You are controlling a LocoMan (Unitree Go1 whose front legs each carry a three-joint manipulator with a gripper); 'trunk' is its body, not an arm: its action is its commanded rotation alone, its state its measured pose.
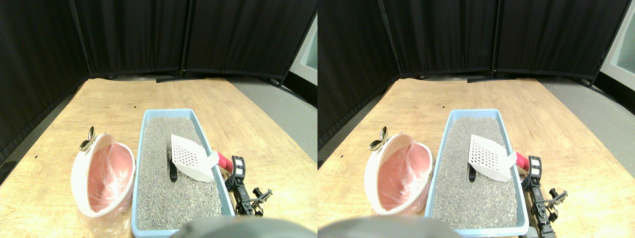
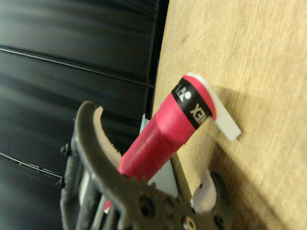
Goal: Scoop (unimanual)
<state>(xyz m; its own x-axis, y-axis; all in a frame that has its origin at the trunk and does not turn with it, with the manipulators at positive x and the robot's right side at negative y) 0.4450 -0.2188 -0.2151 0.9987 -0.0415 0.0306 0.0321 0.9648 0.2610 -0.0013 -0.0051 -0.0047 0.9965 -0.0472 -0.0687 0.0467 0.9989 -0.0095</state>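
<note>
A blue litter tray [image 1: 166, 112] filled with grey litter [image 1: 168, 198] lies on the wooden table. Tilted above the litter is a white slotted scoop [image 1: 191, 157], and its red-wrapped handle [image 1: 224, 161] reaches out over the tray's right rim. My right gripper [image 1: 232, 171] stands just outside that rim, open around the handle. In the wrist view the red handle [image 2: 168, 134] runs between the jaws of the gripper [image 2: 153, 160], with its white end beyond. A small dark lump [image 1: 172, 171] lies in the litter by the scoop's left edge.
A white bin [image 1: 78, 171] with a pink plastic liner [image 1: 109, 173] stands tilted against the tray's left side, and a shiny metal piece [image 1: 88, 139] sits at its far rim. Black curtain panels [image 1: 149, 34] close the back. Grey floor [image 1: 287, 109] lies to the right.
</note>
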